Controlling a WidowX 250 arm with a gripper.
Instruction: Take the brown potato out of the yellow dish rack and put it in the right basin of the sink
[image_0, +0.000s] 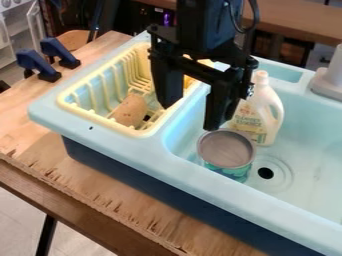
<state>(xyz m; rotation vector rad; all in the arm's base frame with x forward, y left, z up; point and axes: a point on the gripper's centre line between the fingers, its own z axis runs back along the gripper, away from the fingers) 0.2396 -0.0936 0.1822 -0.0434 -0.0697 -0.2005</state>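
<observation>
Gripper (189, 116) stands wide, empty, above divider (163, 134); can (226, 150) at 4 o'clock, near fingertip. Straight lowering may tip can.

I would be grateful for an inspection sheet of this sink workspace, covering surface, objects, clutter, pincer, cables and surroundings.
Surface: wooden tabletop, front edge rough; light blue toy sink on it.
Job's things: grey-topped can upright in the basin, near the drain; cream bottle standing behind it; brown potato-like item in the yellow rack.
Clutter: two dark blue clamps at the far left.
Pincer: open, empty, above the rack-side divider.
Cables: black cable looped beside the arm.
Surroundings: another wooden surface behind.
</observation>
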